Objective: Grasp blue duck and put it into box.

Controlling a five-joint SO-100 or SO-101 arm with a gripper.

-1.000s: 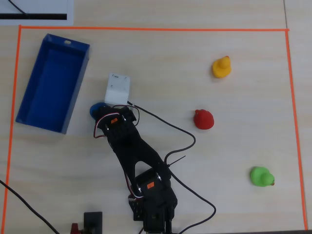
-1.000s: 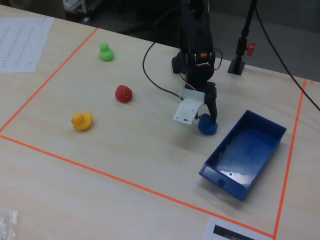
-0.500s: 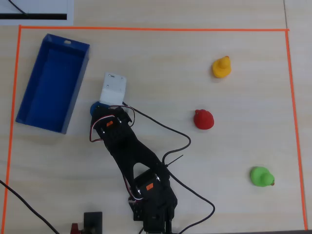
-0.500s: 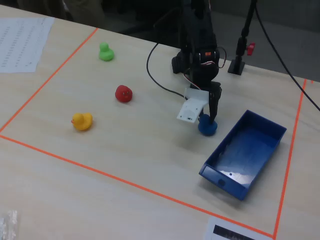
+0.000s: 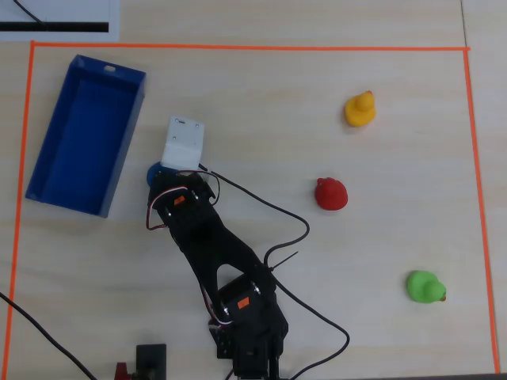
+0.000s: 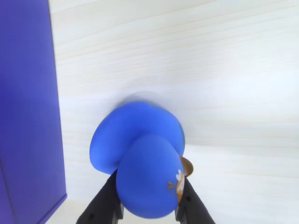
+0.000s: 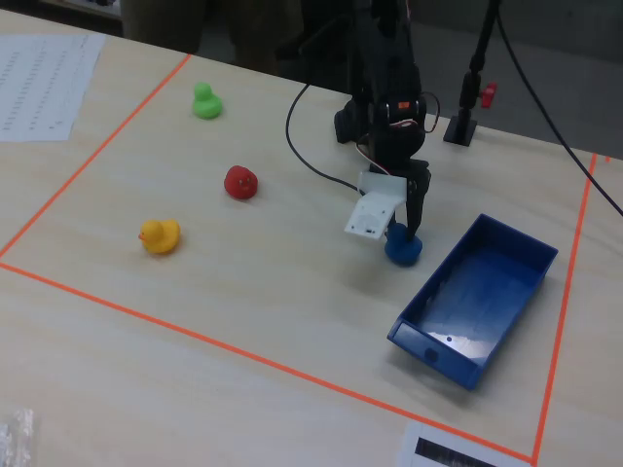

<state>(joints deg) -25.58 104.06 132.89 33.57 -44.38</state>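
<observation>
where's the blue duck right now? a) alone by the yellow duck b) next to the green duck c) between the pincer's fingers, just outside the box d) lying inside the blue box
C: in the wrist view the blue duck sits between the two black fingers of the pincer, and the fixed view shows it beside the blue box, not in it.
</observation>
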